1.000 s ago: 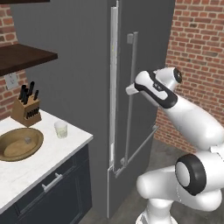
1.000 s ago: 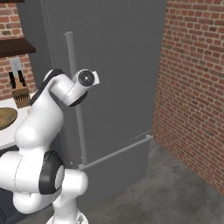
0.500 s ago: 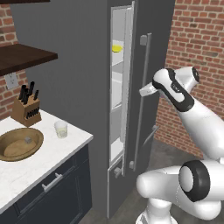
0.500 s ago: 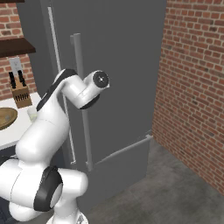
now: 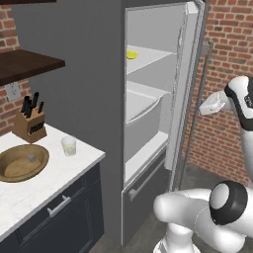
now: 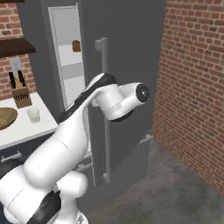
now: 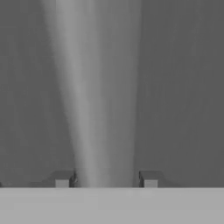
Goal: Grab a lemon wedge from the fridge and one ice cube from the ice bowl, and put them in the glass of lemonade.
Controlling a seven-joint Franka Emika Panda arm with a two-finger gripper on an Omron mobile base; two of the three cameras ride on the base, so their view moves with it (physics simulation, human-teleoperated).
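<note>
The tall dark grey fridge [image 5: 148,123] stands with its door swung open, and its pale grey shelves show inside. The small bright yellow lemon wedge [image 5: 131,54] lies on the top shelf, far back on the left. From the right base view a small brown lump [image 6: 76,45] sits on a high shelf too.

The robot's two-finger gripper [image 7: 106,180] has its two dark finger tips [image 7: 62,179] on either side of the long grey bar handle [image 7: 98,109] of the door, close against it, so it has hold of the handle. The open door stands between the arm and the shelves.

On the white stone counter [image 5: 54,178] to the left sits the wide brown wooden ice bowl [image 5: 22,162], with one tiny pale ice cube [image 5: 31,158] in it. Just right of the bowl is the small clear glass of lemonade [image 5: 69,146]. A wooden knife block [image 5: 30,122] with black handles stands behind the bowl by the brick wall, under a dark wooden shelf [image 5: 24,64].

The lower fridge shelves are hard to make out.
</note>
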